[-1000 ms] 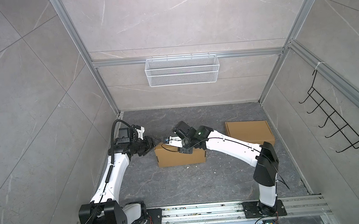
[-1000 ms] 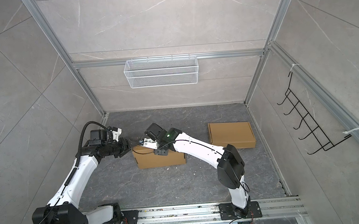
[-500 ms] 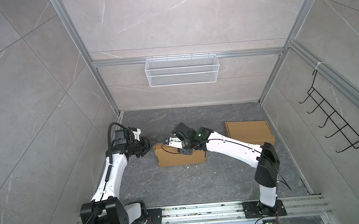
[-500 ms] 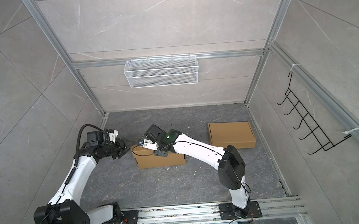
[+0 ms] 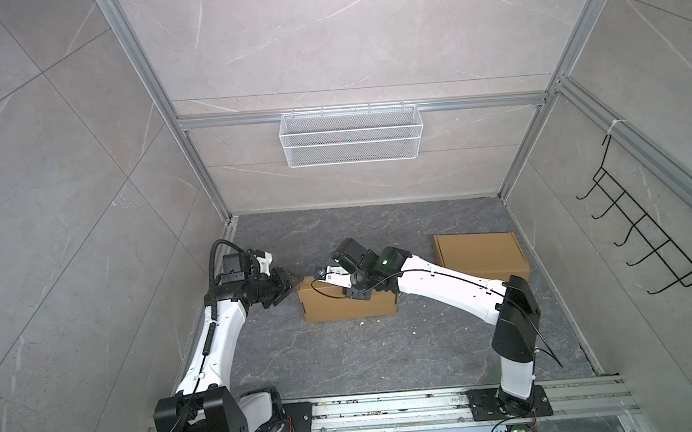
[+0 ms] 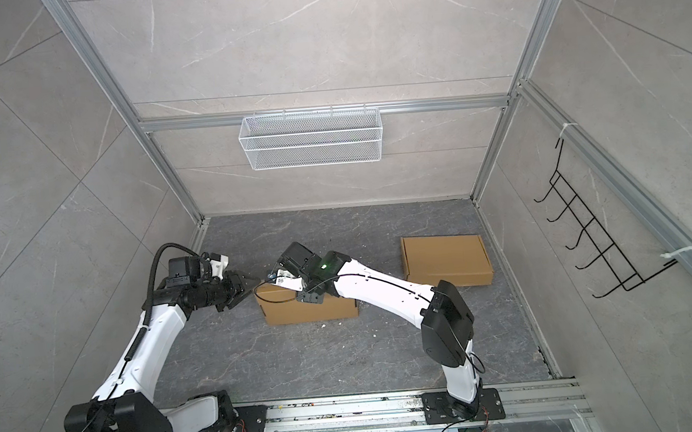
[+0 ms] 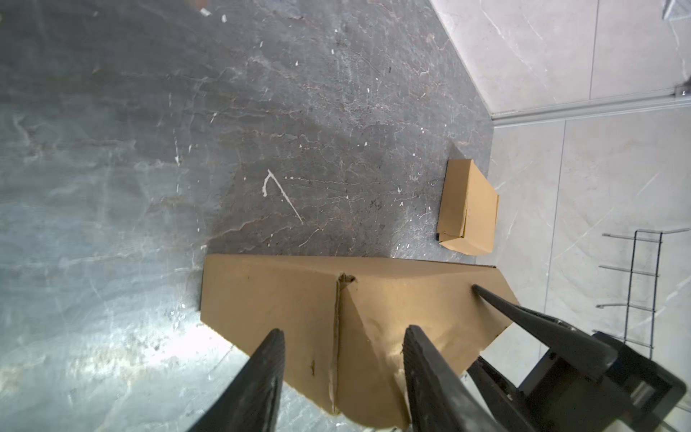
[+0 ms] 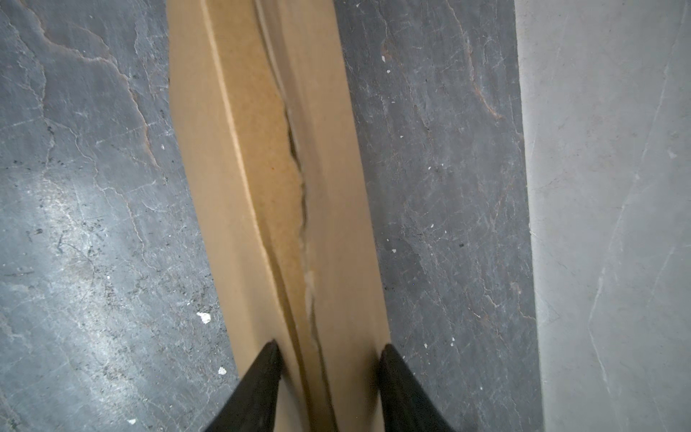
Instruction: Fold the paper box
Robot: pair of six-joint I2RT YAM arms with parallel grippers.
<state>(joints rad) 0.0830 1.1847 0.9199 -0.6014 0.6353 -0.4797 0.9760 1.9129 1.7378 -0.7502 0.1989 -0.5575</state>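
Note:
The paper box is brown cardboard and stands on its long narrow side mid-floor. My right gripper comes down over its top near the left end. In the right wrist view its fingertips sit on either side of the narrow seamed top, shut on the box. My left gripper is at the box's left end. In the left wrist view it is open, with a vertical corner of the box between its fingers. One of the right gripper's fingers lies along the box face.
A second, closed cardboard box lies flat at the back right by the wall. A white wire basket hangs on the back wall, and a black hook rack on the right wall. The left wall is close behind the left arm.
The left gripper's jaws have narrowed somewhat and it drew back slightly, then returned to the box's left end. The right gripper and the box have stayed in place.

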